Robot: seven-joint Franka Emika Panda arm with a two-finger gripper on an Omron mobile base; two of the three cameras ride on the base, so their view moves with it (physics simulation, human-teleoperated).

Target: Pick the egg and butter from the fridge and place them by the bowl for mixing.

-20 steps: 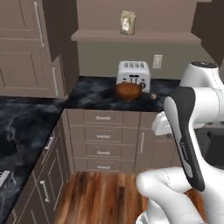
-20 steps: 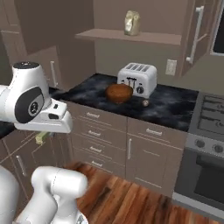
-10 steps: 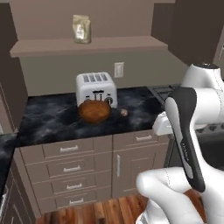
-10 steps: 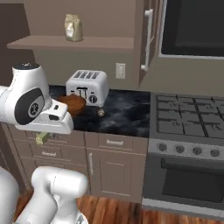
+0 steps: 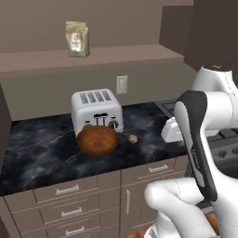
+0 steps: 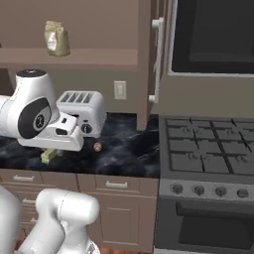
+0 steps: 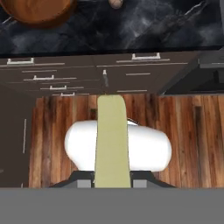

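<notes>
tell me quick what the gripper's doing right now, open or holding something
gripper: shut on the butter, the pale-yellow stick running up between its fingertips in the hand view.

The worktop (image 5: 42, 148) looks like polished black stone veined with grey, and on it the bowl (image 5: 97, 141) has a warm reddish-brown wood look with a soft sheen, the toaster (image 5: 96, 109) a smooth white shell, and the egg (image 5: 133, 138) a dull tan skin. The butter (image 7: 112, 140), held in the tool (image 7: 113, 181), is a matt pale yellow-green, plain and even. The floor (image 7: 192, 131) is streaked brown wooden planking, the drawer fronts (image 5: 69, 201) are matt grey-brown with pale metal-looking handles, and the bag (image 5: 77, 39) on the shelf seems dull paper.
</notes>
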